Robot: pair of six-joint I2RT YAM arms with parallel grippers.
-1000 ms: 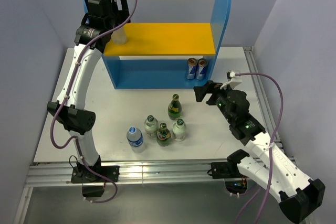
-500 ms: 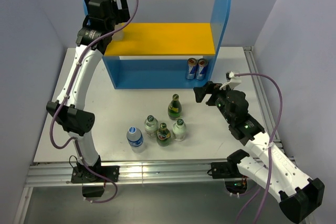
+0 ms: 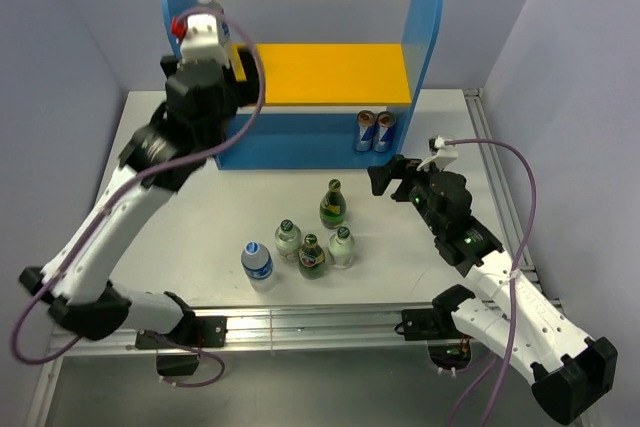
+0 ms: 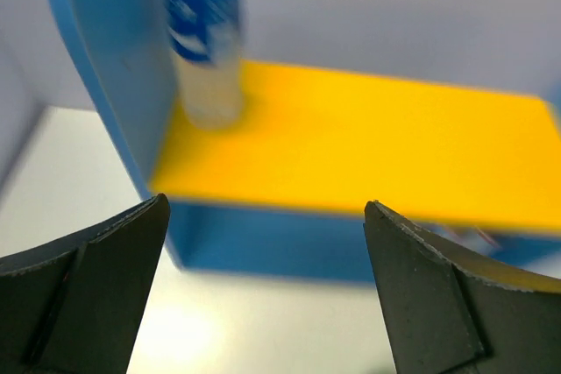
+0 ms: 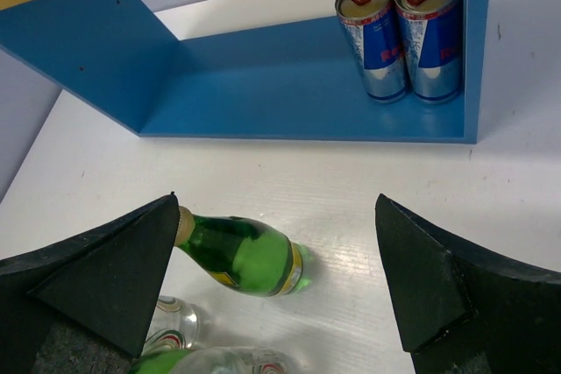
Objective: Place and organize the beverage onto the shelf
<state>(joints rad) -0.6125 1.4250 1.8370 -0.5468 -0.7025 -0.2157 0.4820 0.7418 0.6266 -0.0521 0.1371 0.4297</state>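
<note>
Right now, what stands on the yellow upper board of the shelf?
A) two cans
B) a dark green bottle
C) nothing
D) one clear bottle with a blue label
D: the clear bottle stands at the left end of the yellow board, beside the side panel; the cans are below.

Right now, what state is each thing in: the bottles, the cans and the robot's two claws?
left gripper: open, empty.
right gripper: open, empty.
clear bottle on the yellow board: upright beside the left panel.
clear bottle on the table: upright, not shelved.
pale bottles: upright on the table.
green bottles: upright on the table.
cans: upright, on the shelf's lower level.
</note>
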